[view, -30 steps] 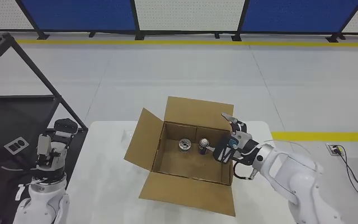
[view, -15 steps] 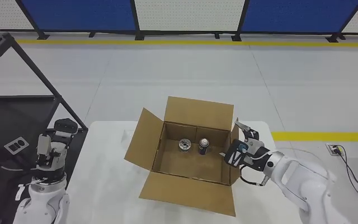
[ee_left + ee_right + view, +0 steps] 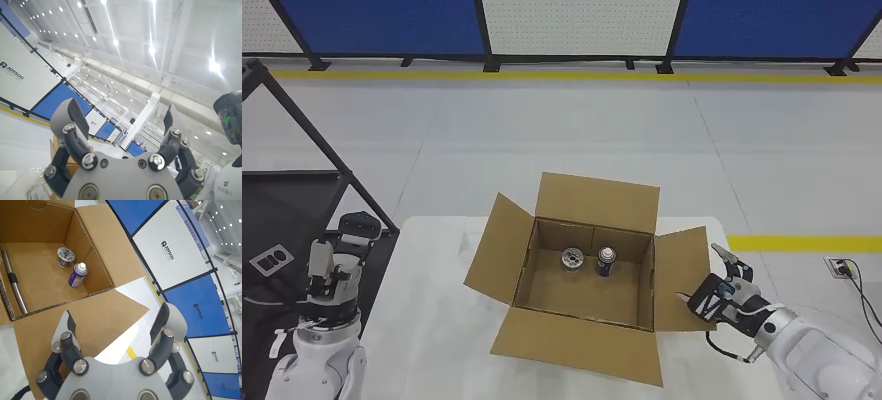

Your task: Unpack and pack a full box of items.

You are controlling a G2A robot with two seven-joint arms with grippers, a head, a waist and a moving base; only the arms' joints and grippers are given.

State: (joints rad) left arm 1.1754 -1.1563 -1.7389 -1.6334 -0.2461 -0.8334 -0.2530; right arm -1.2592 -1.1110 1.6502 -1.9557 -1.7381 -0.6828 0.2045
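Cardboard on every side: the box (image 3: 572, 295) sits in the middle of the surface (image 3: 432, 300) with all four flaps folded out, so I'd call the opening done and the items just packed. Right end effector (image 3: 116, 321) hangs just outside the box over the right flap (image 3: 85, 321), fingers spread wide, nothing in them. Left end effector (image 3: 122, 113) is well off at the surface's left edge, aimed up at the ceiling, likewise spread and empty. Inside, a purple spray can (image 3: 77, 275) stands upright, white nozzle on top, just beside a ribbed metal hub (image 3: 65, 256). A steel rod (image 3: 15, 285) with a dark band lies flat along the opposite wall. Next move, I'd say: the right arm keeps moving clear of the box.
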